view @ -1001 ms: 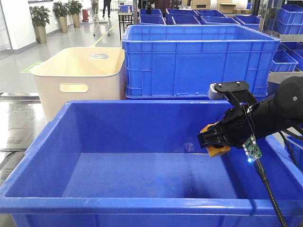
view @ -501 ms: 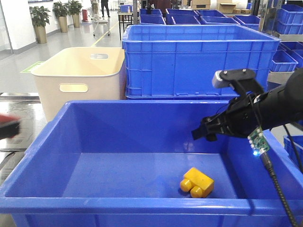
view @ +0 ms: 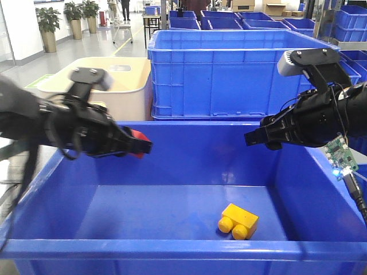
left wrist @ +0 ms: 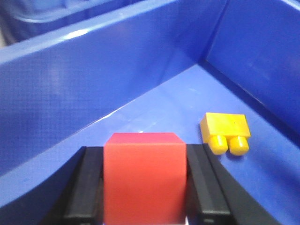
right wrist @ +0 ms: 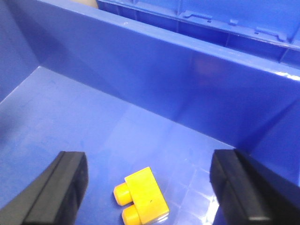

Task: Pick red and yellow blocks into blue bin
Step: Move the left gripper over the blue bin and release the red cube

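1. Warehouse floor lay behind, with a taller ribbed blue crate (view: pixel 241 71) and a cream tub (view: pixel 94 94) standing beyond the blue bin (view: pixel 172 249).
2. Left end effector (left wrist: pixel 143 187) was clamped on the red block (left wrist: pixel 143 176), one black finger flat against each side, held above the bin's left interior.
3. Right end effector (right wrist: pixel 147 180) was spread wide and empty, poised over the bin's right side.
4. Yellow block (view: pixel 238 221) lay on its side on the bin floor, right of centre, its two round studs pointing sideways.
5. Assessment: half complete; the yellow block was delivered, the red one awaited release.
6. Red block appeared a plain, smooth-faced cube with crisp edges; it should drop cleanly once freed.
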